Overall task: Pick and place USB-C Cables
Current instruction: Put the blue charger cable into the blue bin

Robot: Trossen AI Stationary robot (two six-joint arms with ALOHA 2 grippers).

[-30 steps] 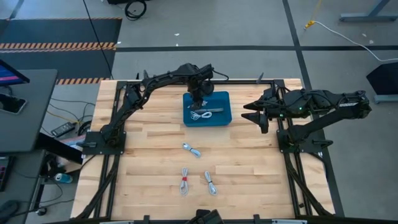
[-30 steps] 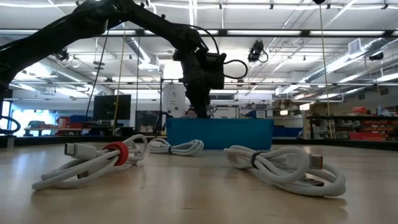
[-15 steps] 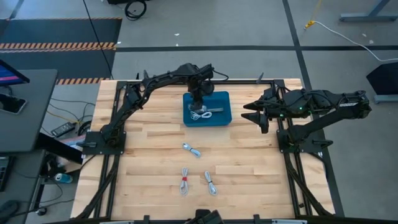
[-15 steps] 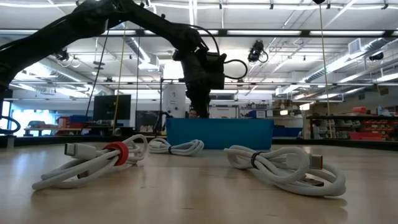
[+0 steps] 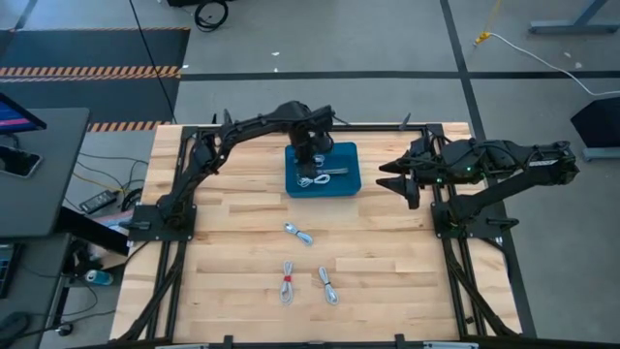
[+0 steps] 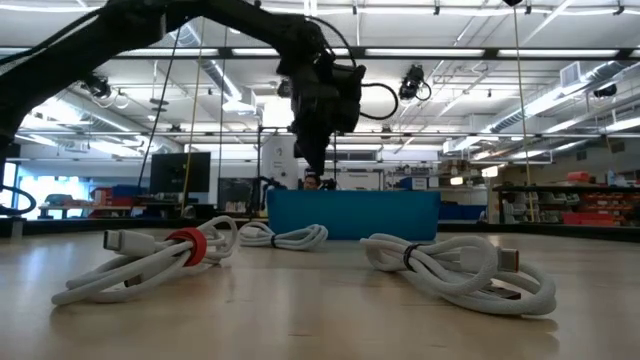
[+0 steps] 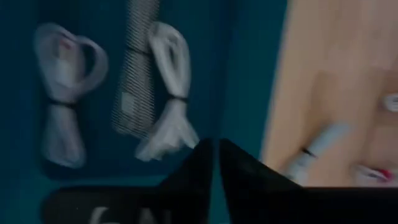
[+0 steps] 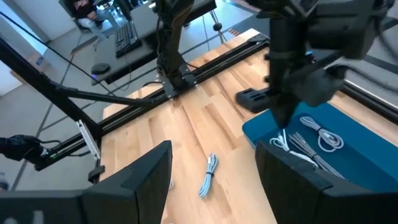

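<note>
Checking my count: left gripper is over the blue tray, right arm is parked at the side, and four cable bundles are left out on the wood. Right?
Not quite: three cable bundles lie on the wood, not four. The high view shows one with a black band, one with a red band and a third. The rest holds: the left gripper is over the blue tray, and the right gripper waits at the side.

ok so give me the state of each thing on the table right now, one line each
Blue tray: holds three cable bundles.
Cable bundles in tray: lying loose, not gripped.
Three cable bundles on the wood: not yet picked.
Left tool: above tray, shut, empty.
Right tool: waiting beside tray, open.
</note>
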